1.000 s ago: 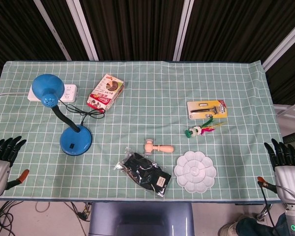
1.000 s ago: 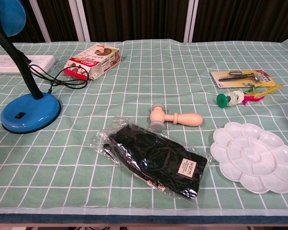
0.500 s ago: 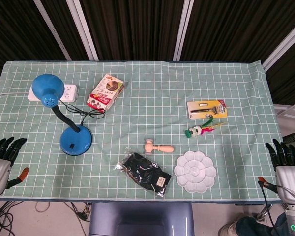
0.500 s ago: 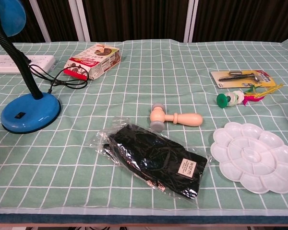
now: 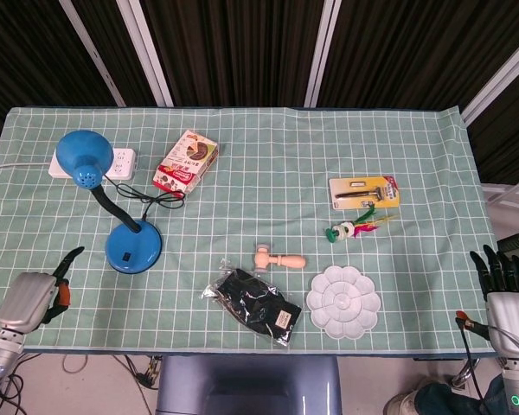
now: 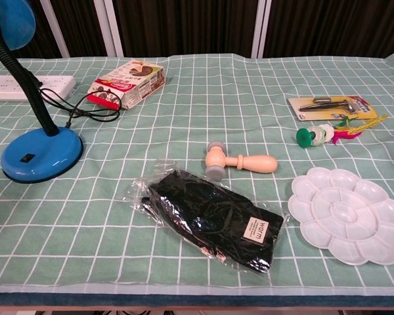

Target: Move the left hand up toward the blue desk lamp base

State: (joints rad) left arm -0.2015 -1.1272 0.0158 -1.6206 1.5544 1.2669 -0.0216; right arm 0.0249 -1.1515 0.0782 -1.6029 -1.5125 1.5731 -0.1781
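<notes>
At lower left of the head view, the left hand (image 5: 35, 296) lay near the lamp base (image 5: 132, 246). Its fingers were curled in, not spread. The right hand (image 5: 504, 285) held its fingers apart.

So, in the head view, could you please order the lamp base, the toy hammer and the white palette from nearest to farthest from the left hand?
From the left hand:
1. Lamp base, just up and right of it.
2. Toy hammer, mid-table.
3. White palette, right of centre.

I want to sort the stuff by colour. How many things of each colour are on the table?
Blue: 1, lamp
White: 2, power strip, paint palette
Red: 1, snack box
Yellow: 1, razor card
Tan: 1, toy mallet
Black: 1, bagged cloth
Green: 1, feather toy
Total: 8
</notes>
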